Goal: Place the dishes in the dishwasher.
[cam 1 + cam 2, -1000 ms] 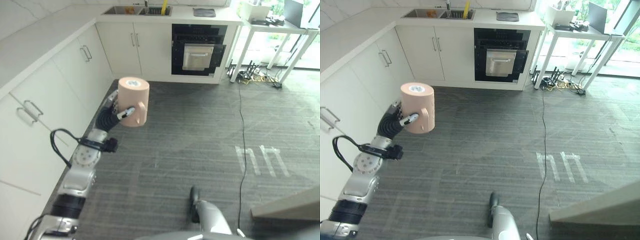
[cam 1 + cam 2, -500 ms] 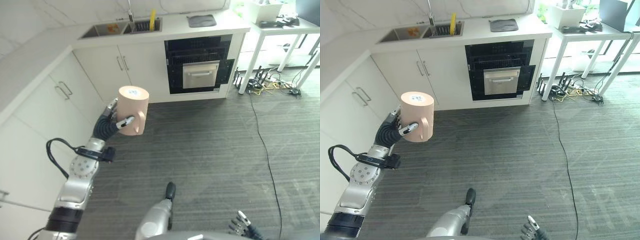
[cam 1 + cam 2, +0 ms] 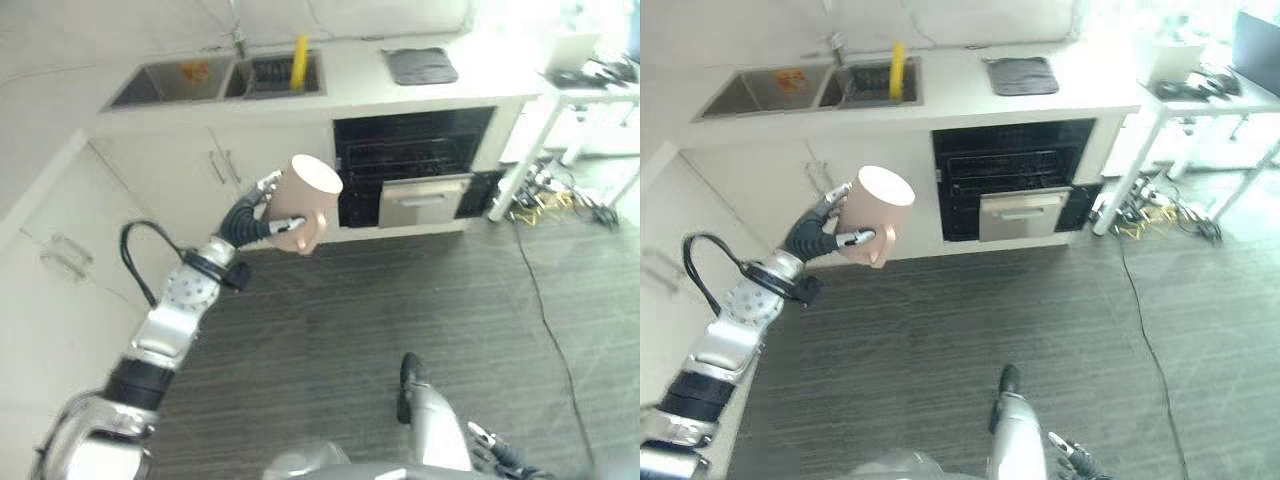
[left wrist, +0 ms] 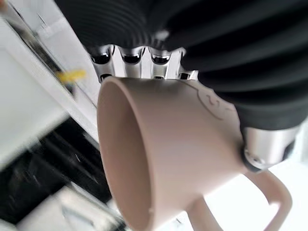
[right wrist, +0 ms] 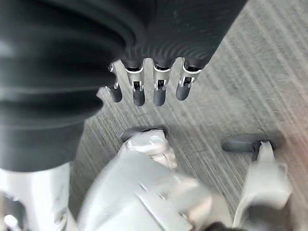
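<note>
Here the left hand (image 3: 258, 213) was clasped round a pink mug (image 3: 305, 201), fingers on its far side and thumb against the wall near the handle, holding it in the air left of centre in the head views. The mug was tilted, its closed base turned up and to the right, its handle pointing down toward the grey floor (image 3: 330, 330). In the left wrist view the mug (image 4: 168, 159) lay right against the dark ribbed cover, and a faint drawn outline showed on its side, too slight to make out as writing. Behind it, in the upper middle of the frame, stood the black dishwasher (image 3: 415, 165) with its pale front panel, set under the white counter (image 3: 350, 85). On the counter lay a dark grey mat (image 3: 420, 65), and to the left was the sink (image 3: 215, 80) with a yellow object (image 3: 299, 60) upright in its right basin. No readable print showed on any of these. The right hand (image 5: 147, 89) hung over the floor with its fingers straight and holding nothing.
</note>
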### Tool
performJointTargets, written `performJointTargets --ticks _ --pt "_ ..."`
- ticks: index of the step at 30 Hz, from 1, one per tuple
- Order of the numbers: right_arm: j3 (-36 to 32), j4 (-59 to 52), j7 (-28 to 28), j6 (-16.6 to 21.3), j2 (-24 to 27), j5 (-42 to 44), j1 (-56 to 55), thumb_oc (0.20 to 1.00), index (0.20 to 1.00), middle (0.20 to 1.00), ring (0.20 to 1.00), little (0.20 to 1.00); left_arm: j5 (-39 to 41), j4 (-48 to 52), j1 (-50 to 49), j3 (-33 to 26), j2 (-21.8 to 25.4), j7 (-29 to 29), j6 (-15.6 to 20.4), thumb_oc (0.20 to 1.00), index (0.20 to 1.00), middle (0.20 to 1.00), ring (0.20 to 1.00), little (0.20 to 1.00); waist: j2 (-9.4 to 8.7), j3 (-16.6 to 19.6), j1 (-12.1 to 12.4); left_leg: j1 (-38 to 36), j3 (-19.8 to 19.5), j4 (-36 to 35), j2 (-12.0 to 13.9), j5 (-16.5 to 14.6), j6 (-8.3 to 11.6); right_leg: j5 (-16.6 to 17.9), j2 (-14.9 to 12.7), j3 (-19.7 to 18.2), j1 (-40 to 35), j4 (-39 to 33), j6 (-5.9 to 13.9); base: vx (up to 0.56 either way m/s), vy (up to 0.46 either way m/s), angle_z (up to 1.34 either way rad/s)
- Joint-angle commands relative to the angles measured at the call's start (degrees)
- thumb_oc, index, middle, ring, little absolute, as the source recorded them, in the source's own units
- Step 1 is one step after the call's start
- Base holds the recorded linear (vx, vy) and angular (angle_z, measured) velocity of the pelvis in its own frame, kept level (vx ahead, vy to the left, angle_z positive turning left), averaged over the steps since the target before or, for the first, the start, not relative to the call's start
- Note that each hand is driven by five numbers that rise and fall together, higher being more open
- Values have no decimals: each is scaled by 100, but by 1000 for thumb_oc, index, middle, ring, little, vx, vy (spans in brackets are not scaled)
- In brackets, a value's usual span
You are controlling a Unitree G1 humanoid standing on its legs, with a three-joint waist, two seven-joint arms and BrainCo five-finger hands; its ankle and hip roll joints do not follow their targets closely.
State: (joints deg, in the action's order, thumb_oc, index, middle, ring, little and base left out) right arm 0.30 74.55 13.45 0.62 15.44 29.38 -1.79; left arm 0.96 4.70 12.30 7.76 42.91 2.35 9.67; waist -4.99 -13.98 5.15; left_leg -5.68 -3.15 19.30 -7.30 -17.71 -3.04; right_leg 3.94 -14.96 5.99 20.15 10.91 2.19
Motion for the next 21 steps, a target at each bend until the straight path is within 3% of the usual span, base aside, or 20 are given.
performJointTargets --ticks 1,3,6,9,11,13,16,21 --pt "306 -269 140 -9 81 -172 104 1000 1000 1000 1000 1000 -816 542 -105 -401 -257 -467 -91 200 200 200 200 200 617 448 -297 -348 40 -1978 779 1046 95 20 88 213 -1883 -453 842 315 -480 31" --pt "423 -356 88 -63 62 65 153 1000 1000 1000 1000 1000 -876 524 -297 -500 -214 -610 -167 200 200 200 200 200 581 523 -243 -415 181 -1910 1088 1051 273 -261 213 357 -2029 -405 795 342 -522 49" --pt "463 -471 85 -69 134 -54 163 1000 1000 1000 1000 1000 -851 672 -533 -668 -318 -676 -242 200 200 200 200 200 568 498 -222 -322 299 -1628 1396 1124 431 -593 460 434 -2174 -272 511 244 -418 -38" --pt "465 -392 62 55 201 42 172 1000 1000 1000 1000 1000 -608 689 -539 -758 -359 -792 -237 200 200 200 200 200 551 392 -196 226 410 -590 1541 1433 451 -784 677 498 -2353 -270 201 177 -397 -42" --pt "468 -380 6 82 217 52 190 1000 1000 1000 1000 1000 -553 647 -514 -720 -372 -847 -187 200 200 200 200 200 581 352 -214 402 486 -381 1525 1567 471 -783 788 511 -2436 -350 117 108 -159 -53" --pt "454 -364 -42 42 252 158 220 1000 1000 1000 1000 1000 -493 617 -530 -692 -388 -860 -97 200 200 200 200 200 690 333 -186 417 380 -823 1308 1631 518 -793 912 446 -2499 -418 113 122 35 -22" --pt "344 -357 -58 -39 292 193 244 1000 1000 1000 1000 1000 -499 693 -574 -652 -490 -836 12 200 200 200 200 200 855 252 -76 752 245 -1316 1068 2198 779 -839 1052 360 -2792 -682 98 115 163 -13" --pt "396 -269 -146 0 256 255 207 1000 1000 1000 1000 1000 -389 591 -474 -583 -613 -900 64 200 200 200 200 200 834 535 -67 342 183 -1710 854 1751 640 -613 802 512 -2852 -1119 214 65 268 -25"
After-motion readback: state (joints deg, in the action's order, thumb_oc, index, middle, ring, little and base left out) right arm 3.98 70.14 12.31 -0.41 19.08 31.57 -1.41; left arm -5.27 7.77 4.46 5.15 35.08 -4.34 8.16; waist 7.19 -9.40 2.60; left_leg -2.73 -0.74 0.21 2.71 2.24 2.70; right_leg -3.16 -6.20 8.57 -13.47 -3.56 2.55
